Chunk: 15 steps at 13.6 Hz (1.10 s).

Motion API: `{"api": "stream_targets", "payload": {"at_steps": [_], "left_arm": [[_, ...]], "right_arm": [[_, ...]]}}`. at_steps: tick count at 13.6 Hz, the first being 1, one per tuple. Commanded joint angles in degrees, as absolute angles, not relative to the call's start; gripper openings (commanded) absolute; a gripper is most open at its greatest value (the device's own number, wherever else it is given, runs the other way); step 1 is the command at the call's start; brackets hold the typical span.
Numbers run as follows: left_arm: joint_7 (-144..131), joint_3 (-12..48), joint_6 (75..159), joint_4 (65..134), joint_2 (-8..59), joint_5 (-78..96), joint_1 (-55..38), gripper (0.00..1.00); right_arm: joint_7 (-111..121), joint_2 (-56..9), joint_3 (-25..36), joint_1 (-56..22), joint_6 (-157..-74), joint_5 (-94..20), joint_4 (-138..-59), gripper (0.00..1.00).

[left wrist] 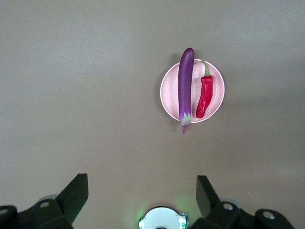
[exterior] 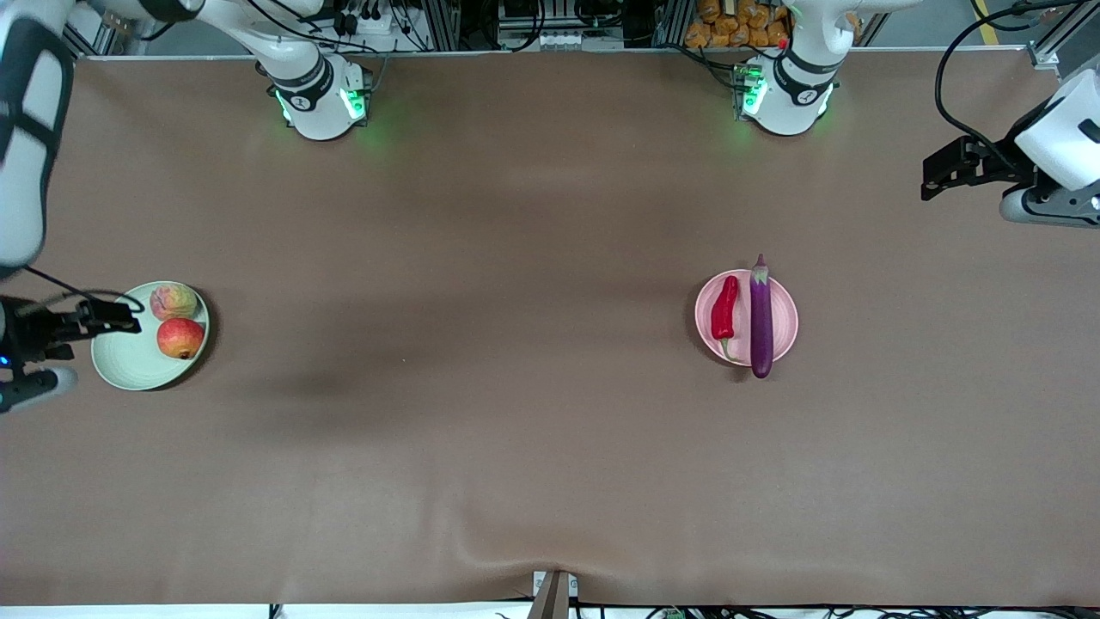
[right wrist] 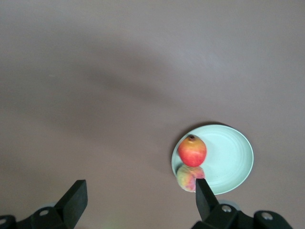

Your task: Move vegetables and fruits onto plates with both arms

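The long glossy purple eggplant [exterior: 761, 320] and the wrinkled red chili pepper [exterior: 725, 309] lie side by side on the round matte pink plate [exterior: 786, 331]. Two small round fruits, the red fruit [exterior: 180, 338] and the pale yellow-green fruit [exterior: 173, 301], sit touching on the pale green plate [exterior: 129, 365]. The right gripper [exterior: 120, 320] hangs open and empty over that plate's rim. The left gripper [exterior: 937, 172], also open and empty, hangs over the brown table [exterior: 481, 344] at the left arm's end.

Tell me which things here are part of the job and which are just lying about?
Part of the job:
- eggplant and chili on the pink plate
- two fruits on the green plate

Just there:
- orange packets past the table's edge
- cables near them
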<state>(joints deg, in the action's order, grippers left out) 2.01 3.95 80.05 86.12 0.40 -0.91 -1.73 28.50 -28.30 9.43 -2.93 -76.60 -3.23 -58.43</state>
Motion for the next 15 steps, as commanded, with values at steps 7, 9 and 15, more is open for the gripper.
{"api": "stream_targets", "payload": {"at_steps": [7,9,15], "left_arm": [[1.5,4.0,81.7,85.7,1.8,-0.6,-1.9,1.0],[1.4,4.0,81.7,85.7,1.8,-0.6,-2.0,1.0],[1.4,4.0,81.7,85.6,1.8,-0.6,-1.8,1.0]], "right_arm": [[10.6,-3.0,6.6,-0.3,-72.1,-3.8,-78.2,1.0],[9.9,1.4,6.5,-0.3,-76.7,-3.8,-85.8,1.0],[0.3,1.4,3.5,-0.4,-76.8,-3.6,-87.4,1.0]]}}
